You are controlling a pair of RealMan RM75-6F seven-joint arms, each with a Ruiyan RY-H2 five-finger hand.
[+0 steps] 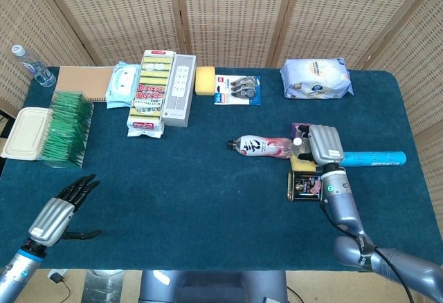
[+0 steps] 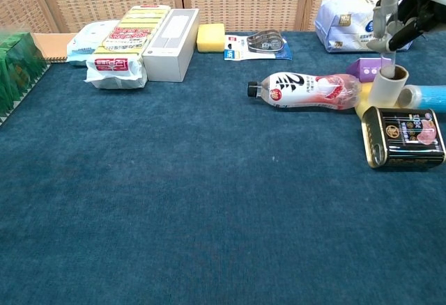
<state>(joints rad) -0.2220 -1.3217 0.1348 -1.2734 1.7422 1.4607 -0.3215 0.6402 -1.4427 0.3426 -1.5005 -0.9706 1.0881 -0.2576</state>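
Right hand point(image 1: 325, 146) hovers palm-down above a tight cluster of items at the right side of the worktop point(image 1: 208, 199); in the chest view its fingers point(image 2: 387, 12) are curled directly over a small upright cardboard tube point(image 2: 388, 85), clear of the rim and holding nothing. The tube stands vertical with its open end up, so it lies straight below the fingertips. Listed by size, the surrounding items are: a drink bottle point(image 2: 306, 90) lying on its side, long axis left-right, base end next to the tube; a blue cylinder point(image 2: 425, 97) lying just right of the tube; a dark tin point(image 2: 406, 136) just in front of it; and a purple box point(image 2: 369, 68) behind it. These crowd the tube on every side. Left hand point(image 1: 61, 211) rests open at the near left corner, well apart, with fingers extended and empty; the right hand is much the nearer.
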